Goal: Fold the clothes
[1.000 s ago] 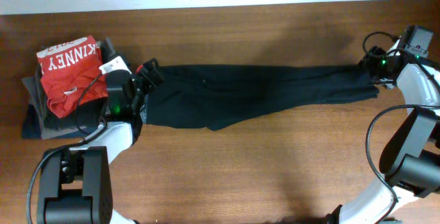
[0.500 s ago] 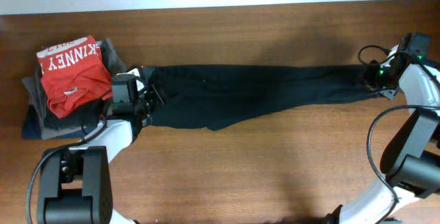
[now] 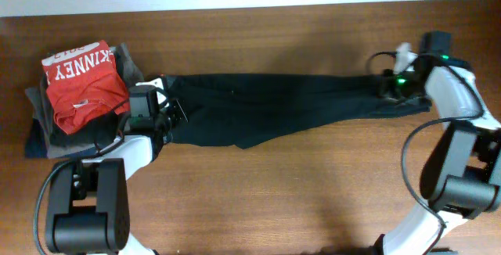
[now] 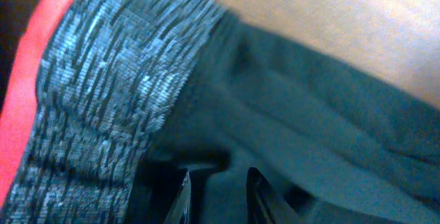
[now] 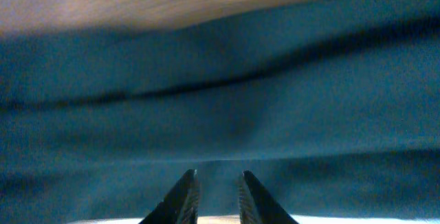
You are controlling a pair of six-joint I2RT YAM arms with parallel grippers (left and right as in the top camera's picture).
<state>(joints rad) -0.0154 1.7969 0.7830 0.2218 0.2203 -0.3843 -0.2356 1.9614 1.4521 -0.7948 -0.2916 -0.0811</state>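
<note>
One legible text only. Red T-shirt [image 3: 82, 91], on top of the folded pile [image 3: 37, 134] at my left end of the table [image 3: 274, 200]. It carries white block lettering [image 3: 81, 66] reading "KINNEY", running tilted across the shirt's upper part in the overhead view. A second white line sits above it at the fold edge, cut off and unreadable. Black pants [image 3: 274, 102]: nothing I can read, and both my wrist views show only blurred cloth.
</note>
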